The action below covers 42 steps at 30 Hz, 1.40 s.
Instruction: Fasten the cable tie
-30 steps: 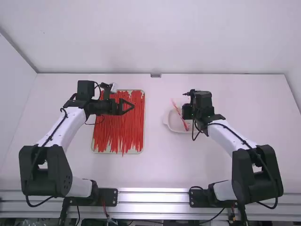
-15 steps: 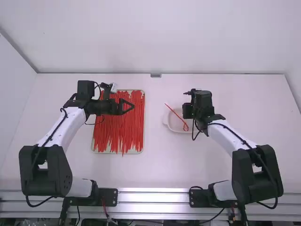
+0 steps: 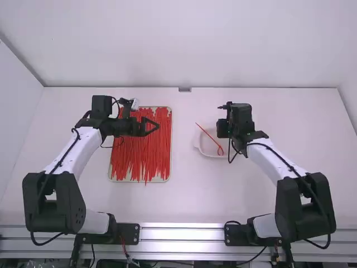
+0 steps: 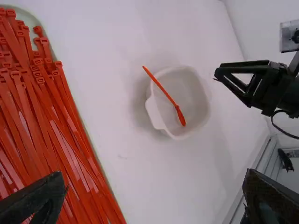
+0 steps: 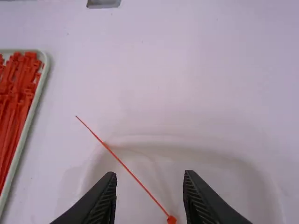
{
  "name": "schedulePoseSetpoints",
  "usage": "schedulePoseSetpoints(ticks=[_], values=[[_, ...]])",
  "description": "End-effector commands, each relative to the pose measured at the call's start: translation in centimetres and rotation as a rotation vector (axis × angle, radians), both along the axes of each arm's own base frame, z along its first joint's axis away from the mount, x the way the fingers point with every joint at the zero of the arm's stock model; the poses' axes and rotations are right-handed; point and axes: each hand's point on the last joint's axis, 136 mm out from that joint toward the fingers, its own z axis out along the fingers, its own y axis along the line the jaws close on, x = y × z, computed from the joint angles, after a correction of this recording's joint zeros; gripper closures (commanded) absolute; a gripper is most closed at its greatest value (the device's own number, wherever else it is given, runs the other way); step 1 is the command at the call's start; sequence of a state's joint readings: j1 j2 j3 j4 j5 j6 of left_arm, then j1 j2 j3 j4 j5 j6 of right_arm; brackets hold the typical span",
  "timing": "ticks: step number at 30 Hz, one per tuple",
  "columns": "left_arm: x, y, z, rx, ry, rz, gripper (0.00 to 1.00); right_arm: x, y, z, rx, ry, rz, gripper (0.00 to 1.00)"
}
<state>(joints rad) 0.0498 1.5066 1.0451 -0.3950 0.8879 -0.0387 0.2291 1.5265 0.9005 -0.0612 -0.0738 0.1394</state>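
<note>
A looped red cable tie (image 3: 211, 140) lies in the white bowl (image 3: 196, 144), with its tail sticking out over the rim toward the tray. My right gripper (image 3: 222, 132) hovers just beside and above the bowl. It is open (image 5: 149, 179), and the tie (image 5: 126, 168) lies loose below its fingers. My left gripper (image 3: 155, 127) hangs open (image 4: 153, 186) over the pile of loose red cable ties (image 3: 142, 151), holding nothing. From the left wrist, the tie (image 4: 163, 95) slants across the bowl (image 4: 154, 116).
The ties fill a flat pale tray (image 3: 169, 167) left of the middle; its corner (image 5: 32, 116) is seen from the right wrist. A small grey fitting (image 3: 184, 89) sits at the table's far edge. Bare table lies between tray and bowl and along the front.
The cable tie left my right gripper and dropped into the bowl, tail swinging toward the tray. My right gripper then backed off a little. The left arm stayed still.
</note>
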Motion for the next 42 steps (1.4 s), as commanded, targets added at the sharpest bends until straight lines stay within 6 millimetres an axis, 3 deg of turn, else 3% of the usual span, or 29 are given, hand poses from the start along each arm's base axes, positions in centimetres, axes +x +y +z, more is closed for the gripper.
schedulePoseSetpoints(ticks=[1, 14, 25, 31, 42], values=[[-0.1, 0.0, 0.4, 0.002, -0.024, -0.01, 0.01, 1.0, 0.5, 2.7, 0.011, -0.054, 0.019, 0.61], [2.0, 2.5, -0.9, 0.168, -0.066, 0.112, 0.01, 1.0, 0.4, 7.1, -0.025, -0.068, 0.049, 0.63], [2.0, 4.1, 0.6, 0.273, -0.123, 0.192, 0.01, -1.3, -1.0, 12.4, -0.055, -0.178, 0.027, 0.62], [0.5, 6.5, 3.3, 0.4, -0.175, 0.308, 0.01, -2.6, -1.5, 14.3, -0.065, -0.218, 0.026, 0.58], [-3.7, 7.3, 6.8, 0.483, -0.266, 0.303, 0.01, -2.7, -1.5, 14.4, -0.074, -0.222, 0.039, 0.53]])
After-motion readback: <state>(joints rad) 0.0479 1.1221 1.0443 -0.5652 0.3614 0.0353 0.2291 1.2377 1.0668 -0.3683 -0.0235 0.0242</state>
